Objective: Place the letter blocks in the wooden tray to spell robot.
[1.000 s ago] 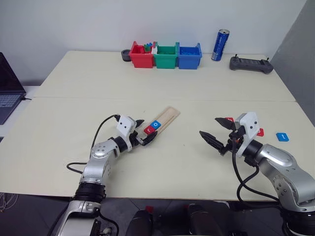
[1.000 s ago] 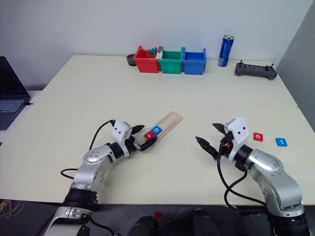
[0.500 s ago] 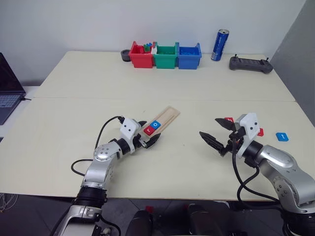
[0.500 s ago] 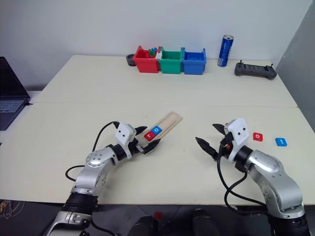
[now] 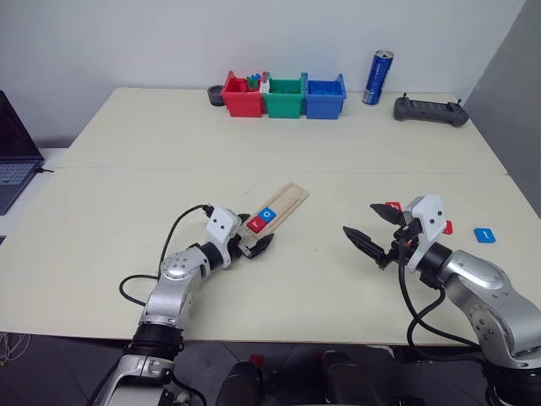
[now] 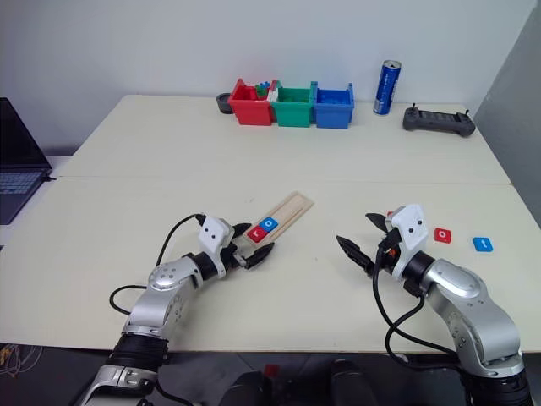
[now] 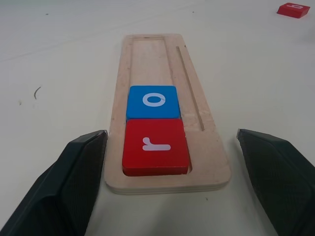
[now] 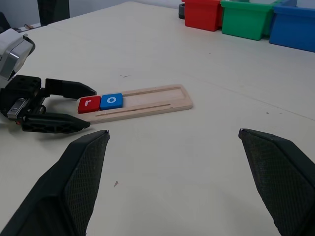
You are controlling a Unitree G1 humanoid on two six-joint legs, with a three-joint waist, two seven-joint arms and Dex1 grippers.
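The wooden tray (image 7: 167, 113) lies flat on the table (image 5: 127, 194), its long axis running straight away from the left gripper (image 5: 256, 243), near end just ahead of the fingertips. The red r block (image 7: 156, 146) sits at that near end, the blue o block (image 7: 153, 102) touching it beyond; both letters lie sideways as seen from the left gripper. Its fingers are spread, holding nothing. The right gripper (image 5: 372, 228), well apart, is spread and empty; a red block (image 6: 443, 235) and a blue block (image 6: 482, 244) lie just beyond it.

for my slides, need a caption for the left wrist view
Open left hand facing the end of the tray, which holds a red r and a blue o.
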